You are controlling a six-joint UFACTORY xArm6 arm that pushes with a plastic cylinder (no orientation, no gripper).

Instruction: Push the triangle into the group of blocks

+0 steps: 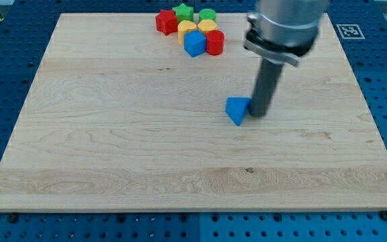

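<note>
The blue triangle lies near the middle of the wooden board, a little toward the view's right. My tip is down on the board right against the triangle's right side. The group of blocks sits at the view's top: a red block, a green star, a green block, two yellow blocks, a blue block and a red cylinder. The triangle lies well below and to the right of the group.
The wooden board lies on a blue pegboard table. A black and white marker tag sits off the board's top right corner. The arm's grey body hangs over the board's upper right part.
</note>
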